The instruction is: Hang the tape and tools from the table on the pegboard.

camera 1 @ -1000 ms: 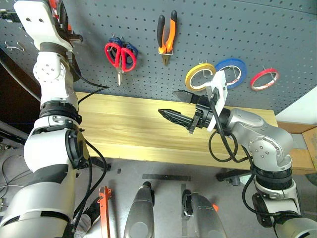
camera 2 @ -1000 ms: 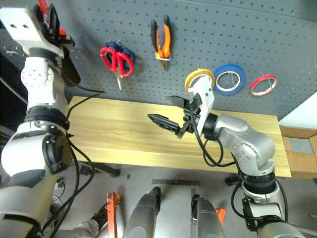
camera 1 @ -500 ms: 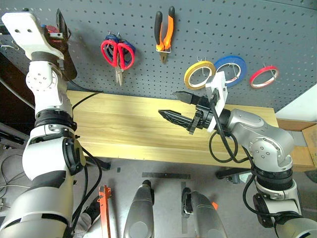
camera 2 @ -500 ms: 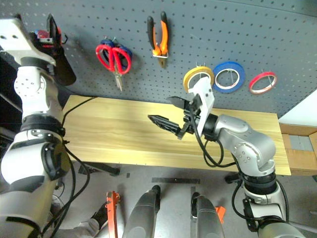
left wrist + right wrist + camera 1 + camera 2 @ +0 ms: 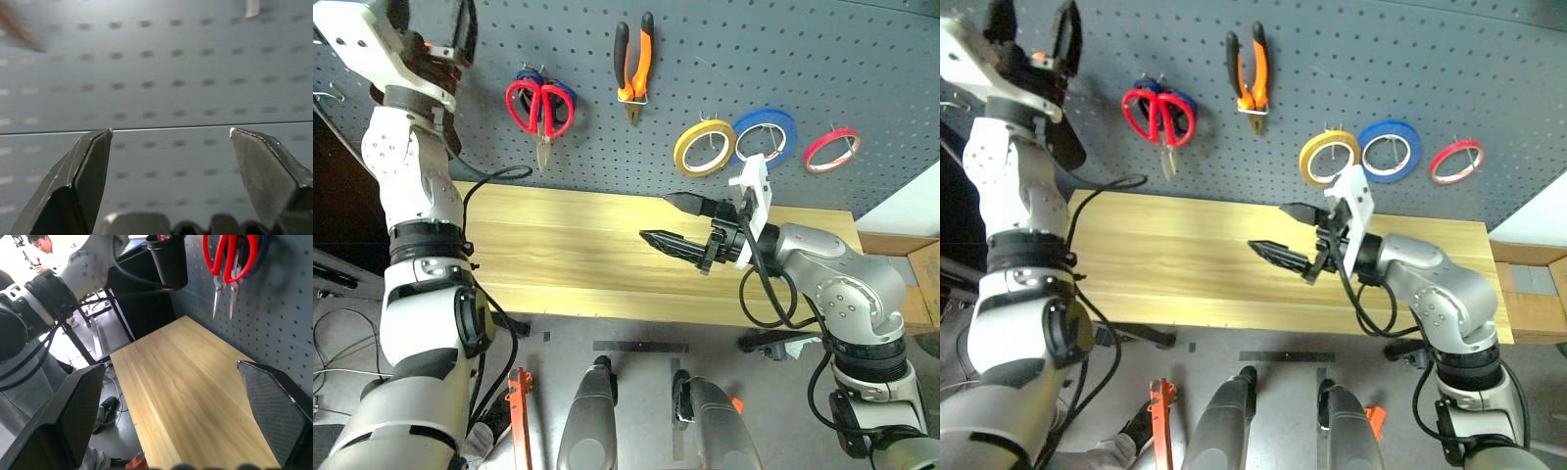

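The red tape, red scissors and pliers are seen hung on the pegboard; the table is left bare. The left gripper, fingers apart and empty, should be drawn straight back from the black cup, where something red is glimpsed. The right gripper is held spread, empty, over the table.

On the pegboard hang three rolls of tape: one yellow, one blue, one red. Two pairs of scissors hang together, one red-handled and one blue-handled behind it. One pair of pliers hangs beside them. One black cup is mounted on the board. There is one table.
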